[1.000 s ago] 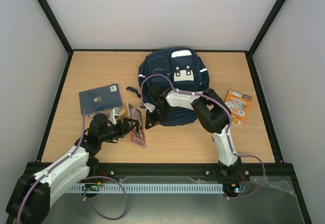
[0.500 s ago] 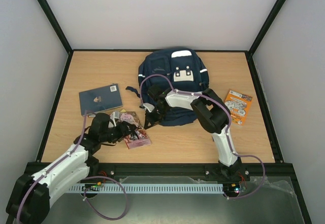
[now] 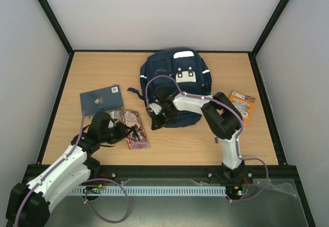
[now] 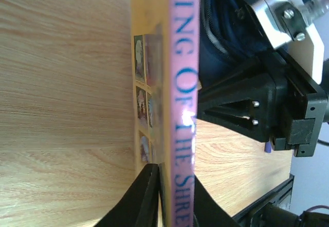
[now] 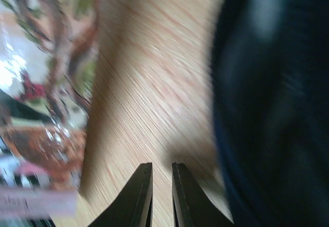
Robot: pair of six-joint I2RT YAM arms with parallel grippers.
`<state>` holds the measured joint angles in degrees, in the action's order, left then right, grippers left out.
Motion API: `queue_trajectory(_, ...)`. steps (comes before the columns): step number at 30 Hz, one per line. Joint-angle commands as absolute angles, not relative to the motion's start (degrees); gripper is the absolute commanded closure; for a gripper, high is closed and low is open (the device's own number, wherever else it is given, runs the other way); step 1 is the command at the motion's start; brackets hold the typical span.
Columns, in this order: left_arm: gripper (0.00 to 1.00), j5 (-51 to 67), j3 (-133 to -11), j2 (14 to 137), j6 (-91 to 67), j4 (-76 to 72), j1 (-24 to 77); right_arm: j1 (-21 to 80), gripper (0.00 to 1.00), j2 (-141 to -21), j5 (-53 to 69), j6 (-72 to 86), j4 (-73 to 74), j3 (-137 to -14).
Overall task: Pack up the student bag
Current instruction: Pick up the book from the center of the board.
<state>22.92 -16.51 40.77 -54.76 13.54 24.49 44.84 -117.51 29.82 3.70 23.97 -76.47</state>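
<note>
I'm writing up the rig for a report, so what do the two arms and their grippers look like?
The left arm and right arm are built from white links joined by bulky black joints. A thin lilac cable runs along each. The left gripper and right gripper are black, each with two slim tapering fingers; a white block with silver screws sits behind the right one.

Pincer (image 5: 161, 196) between book (image 5: 46, 93) and bag (image 5: 277, 114)
</note>
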Motion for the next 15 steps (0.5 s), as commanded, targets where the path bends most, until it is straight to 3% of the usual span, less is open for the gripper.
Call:
queue_trajectory(1, 0.91, 21.5, -23.3, 41.5, -52.5, 20.4, 24.7, 39.9, 0.85, -108.4, 23.1, 2.4, 29.1, -73.0)
queue_trajectory(3, 0.97, 21.4, -26.7, 42.6, -52.7, 24.0, 24.7, 37.3, 0.78, -102.9, 23.6, 1.3, 29.5, -71.9)
queue_trajectory(6, 0.98, 24.6, -32.6, 45.4, -51.6, 27.2, 25.0, 32.3, 0.65, -94.2, 24.3, -1.0, 29.0, -69.2)
queue_trajectory(12, 0.98, 26.0, -46.1, 50.9, -43.2, 29.6, 25.4, 19.5, 0.31, -79.1, 30.8, -1.4, 28.2, -65.0)
queue_trajectory(15, 0.98, 30.5, -48.5, 52.6, -40.3, 22.1, 25.5, 16.5, 0.06, -72.5, 32.3, -0.5, 26.2, -62.3)
